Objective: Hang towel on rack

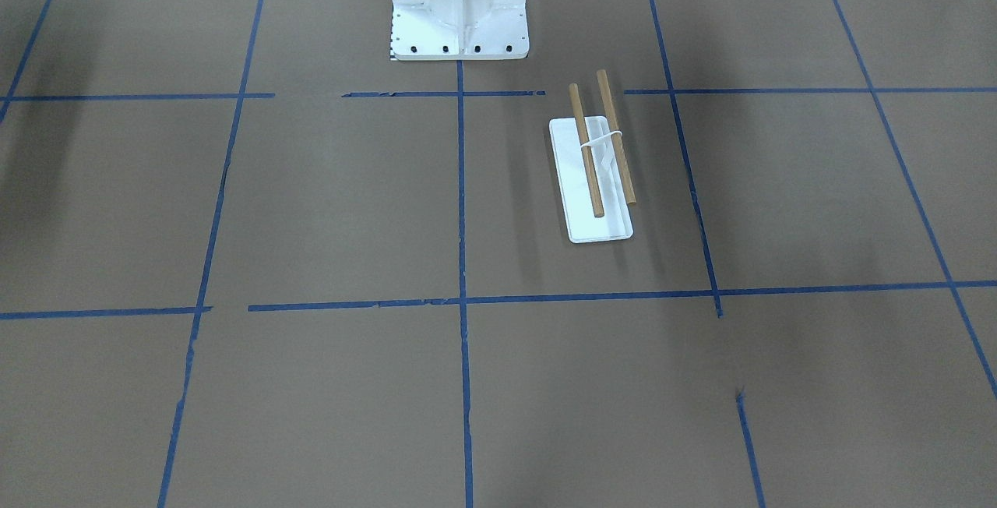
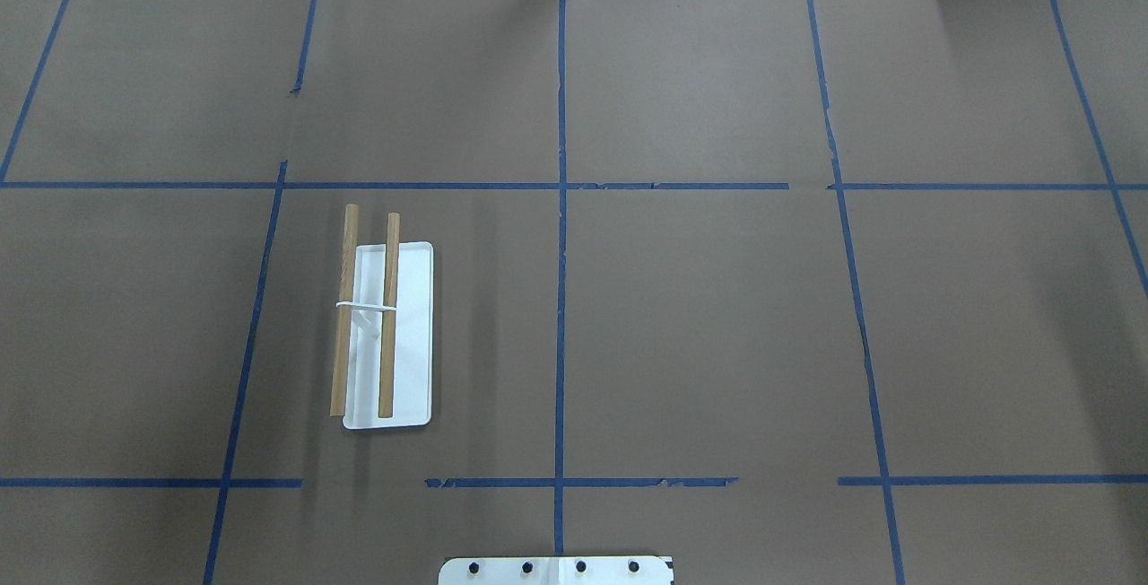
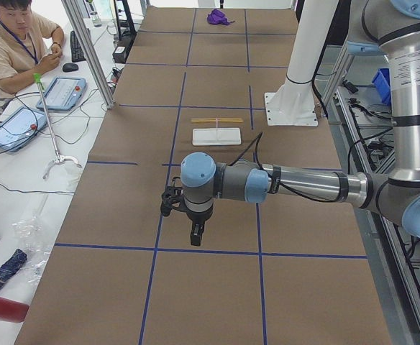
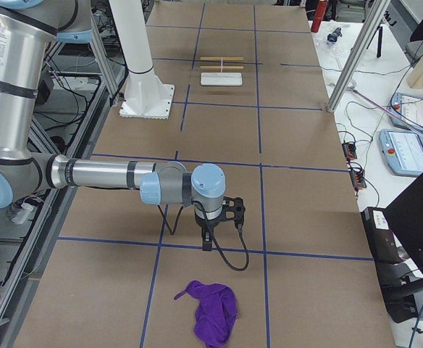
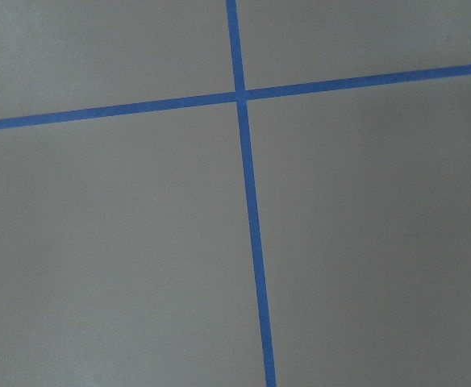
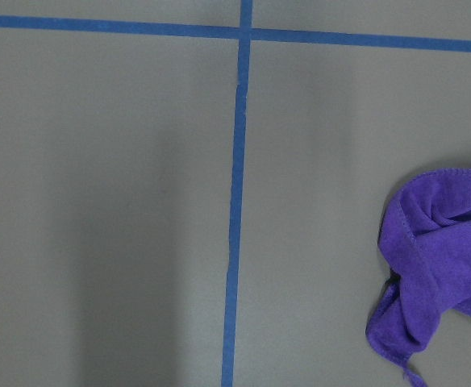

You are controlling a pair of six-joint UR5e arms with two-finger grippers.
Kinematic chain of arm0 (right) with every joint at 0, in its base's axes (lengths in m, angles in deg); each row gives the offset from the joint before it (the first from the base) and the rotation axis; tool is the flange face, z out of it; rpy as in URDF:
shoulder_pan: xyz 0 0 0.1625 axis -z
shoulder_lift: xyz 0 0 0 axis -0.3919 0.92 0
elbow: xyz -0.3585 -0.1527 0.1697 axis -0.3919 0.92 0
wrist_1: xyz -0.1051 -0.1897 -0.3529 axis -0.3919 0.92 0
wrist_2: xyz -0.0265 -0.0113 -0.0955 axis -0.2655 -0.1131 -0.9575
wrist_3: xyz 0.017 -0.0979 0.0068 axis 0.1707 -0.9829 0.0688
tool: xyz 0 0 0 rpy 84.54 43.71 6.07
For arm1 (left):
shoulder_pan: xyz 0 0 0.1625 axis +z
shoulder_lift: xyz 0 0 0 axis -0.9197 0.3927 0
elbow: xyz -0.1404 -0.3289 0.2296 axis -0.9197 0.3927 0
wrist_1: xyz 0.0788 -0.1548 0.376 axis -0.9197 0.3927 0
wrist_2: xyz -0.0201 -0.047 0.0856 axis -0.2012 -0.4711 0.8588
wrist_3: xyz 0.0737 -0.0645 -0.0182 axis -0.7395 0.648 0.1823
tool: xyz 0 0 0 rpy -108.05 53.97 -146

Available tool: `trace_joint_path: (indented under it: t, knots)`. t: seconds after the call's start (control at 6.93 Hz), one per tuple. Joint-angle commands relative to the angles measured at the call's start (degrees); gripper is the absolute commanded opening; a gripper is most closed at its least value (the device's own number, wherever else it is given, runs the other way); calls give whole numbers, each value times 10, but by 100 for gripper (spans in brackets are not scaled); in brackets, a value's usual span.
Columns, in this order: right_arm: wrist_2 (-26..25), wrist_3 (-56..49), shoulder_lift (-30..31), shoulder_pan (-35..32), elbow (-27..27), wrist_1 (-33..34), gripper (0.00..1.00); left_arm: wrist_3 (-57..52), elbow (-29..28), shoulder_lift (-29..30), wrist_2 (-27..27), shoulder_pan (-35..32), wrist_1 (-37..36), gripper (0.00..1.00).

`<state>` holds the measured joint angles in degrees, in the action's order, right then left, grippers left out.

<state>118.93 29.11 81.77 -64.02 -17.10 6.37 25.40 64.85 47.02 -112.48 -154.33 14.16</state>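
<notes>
Purple towel [image 6: 433,250] cropped at wrist view's edge; left gripper [image 3: 195,239], right gripper [image 4: 207,244]: state unclear.

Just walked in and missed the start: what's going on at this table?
Neither arm is touching the towel or the rack yet. The purple towel lies crumpled on the table at the robot's right end. The right gripper hangs above the table close to it, and the left gripper hangs over the opposite end; I cannot tell whether either is open. The rack stands on the robot's left side, both wooden rods bare.
</notes>
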Motion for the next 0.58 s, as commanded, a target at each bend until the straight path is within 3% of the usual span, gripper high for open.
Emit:
trace_joint_path:
  t: [0.0, 0.43]
  knots:
    - [0, 0, 0, 0, -1, 0, 100, 0, -3, -1, -2, 0, 1, 100]
    - [-3, -4, -1, 0, -21, -2, 100, -1, 3, 0, -3, 0, 19, 100]
